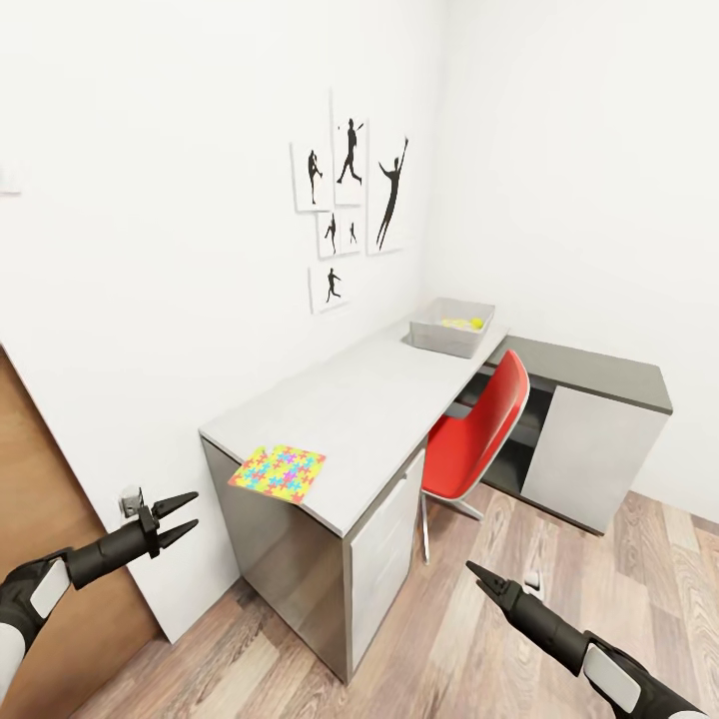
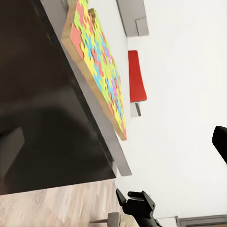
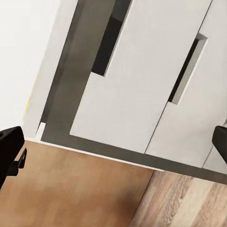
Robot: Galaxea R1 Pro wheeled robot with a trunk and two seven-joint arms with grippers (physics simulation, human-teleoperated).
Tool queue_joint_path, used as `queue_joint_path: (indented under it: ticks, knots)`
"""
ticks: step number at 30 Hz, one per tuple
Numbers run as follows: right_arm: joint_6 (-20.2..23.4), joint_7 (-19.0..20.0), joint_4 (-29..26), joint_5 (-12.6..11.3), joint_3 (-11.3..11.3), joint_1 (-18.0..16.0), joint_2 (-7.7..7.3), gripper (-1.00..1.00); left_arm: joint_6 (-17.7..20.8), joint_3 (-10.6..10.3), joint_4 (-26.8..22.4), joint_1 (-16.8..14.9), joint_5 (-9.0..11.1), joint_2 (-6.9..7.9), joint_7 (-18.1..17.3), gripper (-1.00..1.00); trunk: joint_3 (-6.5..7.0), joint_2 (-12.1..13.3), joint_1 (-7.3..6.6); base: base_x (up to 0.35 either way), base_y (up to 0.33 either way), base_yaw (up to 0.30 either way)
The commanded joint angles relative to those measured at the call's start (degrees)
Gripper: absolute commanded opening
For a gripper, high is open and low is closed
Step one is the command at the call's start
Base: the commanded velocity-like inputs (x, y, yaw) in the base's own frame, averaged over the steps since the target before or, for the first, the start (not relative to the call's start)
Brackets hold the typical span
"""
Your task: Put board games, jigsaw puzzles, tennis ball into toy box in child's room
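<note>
One jigsaw puzzle (image 1: 278, 470) lies flat on the near end of the pale table (image 1: 369, 399), its corner overhanging the front edge; the left wrist view sees the jigsaw puzzle (image 2: 97, 61) edge-on. At the table's far end stands the grey toy box (image 1: 451, 327) with the yellow-green tennis ball (image 1: 476, 323) inside, beside a yellow item too small to identify. My left gripper (image 1: 178, 519) is open and empty, low and left of the puzzle. My right gripper (image 1: 477, 576) hangs open and empty above the floor, facing the desk drawers (image 3: 142, 85). The board games and the bed are out of view.
A red chair (image 1: 479, 424) is pushed against the table's right side. A lower dark grey cabinet (image 1: 599, 419) joins the table at the far corner. A brown door (image 1: 40, 519) is close to my left arm. Wood-plank floor (image 1: 479, 649) lies open ahead.
</note>
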Motion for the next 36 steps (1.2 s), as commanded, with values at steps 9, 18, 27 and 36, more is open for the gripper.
queue_joint_path:
  ticks: [9, 18, 27, 36]
  knots:
    - [0.58, 0.12, -0.01, -0.6, 0.31, -0.04, -0.01, 1.0, 0.5, 0.17, 0.02, -0.04, 0.06, -0.01, -0.26, 1.0, 0.84, 1.97, -1.1, 0.0, 0.0, 0.0]
    - [0.5, 0.12, -0.01, -0.6, 0.32, -0.04, 0.07, 1.0, 0.59, 0.27, 0.05, -0.04, 0.27, -0.01, -0.22, 1.0, 0.84, 1.97, -1.1, 0.0, 0.0, 0.0]
    - [-0.01, 0.2, -0.02, -0.6, 0.32, -0.04, 0.08, 1.0, 0.65, 0.36, 0.18, -0.04, 0.35, -0.01, -0.14, 1.0, 0.84, 1.97, -1.1, 0.0, 0.0, 0.0]
    - [-0.71, 0.2, -0.01, -0.6, 0.32, -0.04, 0.08, 1.0, 0.64, 0.47, 0.19, -0.04, 0.39, 0.16, -0.18, 1.0, 0.84, 1.97, -1.1, 0.0, 0.0, 0.0]
